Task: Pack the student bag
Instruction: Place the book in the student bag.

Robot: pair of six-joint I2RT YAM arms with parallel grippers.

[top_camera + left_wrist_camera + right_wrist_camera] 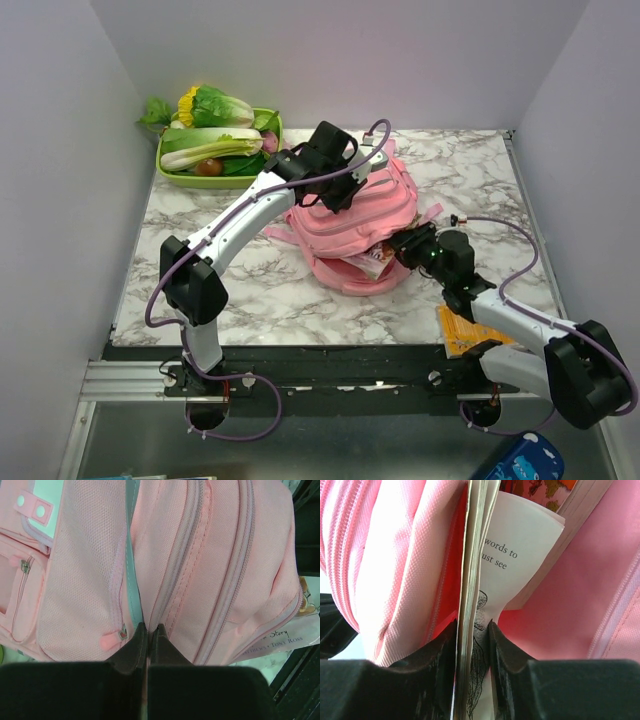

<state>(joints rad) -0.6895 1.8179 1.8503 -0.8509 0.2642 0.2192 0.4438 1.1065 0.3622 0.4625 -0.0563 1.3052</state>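
While left tool [148, 628] pinches student bag [210, 570], right tool [472, 626] clamps book [520, 570] half-inside.

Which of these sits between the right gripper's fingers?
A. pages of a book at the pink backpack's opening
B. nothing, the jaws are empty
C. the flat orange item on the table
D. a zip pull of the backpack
A: in the right wrist view the right gripper pinches the printed pages of a book that stands in the mouth of the student bag.
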